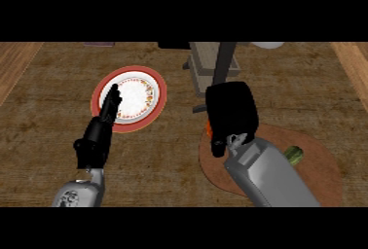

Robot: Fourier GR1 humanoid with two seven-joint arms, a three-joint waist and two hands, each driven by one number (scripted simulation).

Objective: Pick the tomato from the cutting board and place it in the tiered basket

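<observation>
Only an orange-red sliver of the tomato [208,129] shows, at the left edge of my right hand [231,111]. That hand is curled over the tomato and hides most of it. It hovers at the upper left edge of the round brown cutting board [316,168]. The tiered basket [210,63], a grey frame on a dark post, stands just beyond the hand at the top centre. My left hand [97,138] rests open at the left, fingers straight and pointing up across a plate.
A white plate with a red rim [155,80] lies at the left centre under the left hand's fingertips. A green vegetable [293,154] lies on the cutting board beside my right forearm. Wooden strips border the counter at both sides.
</observation>
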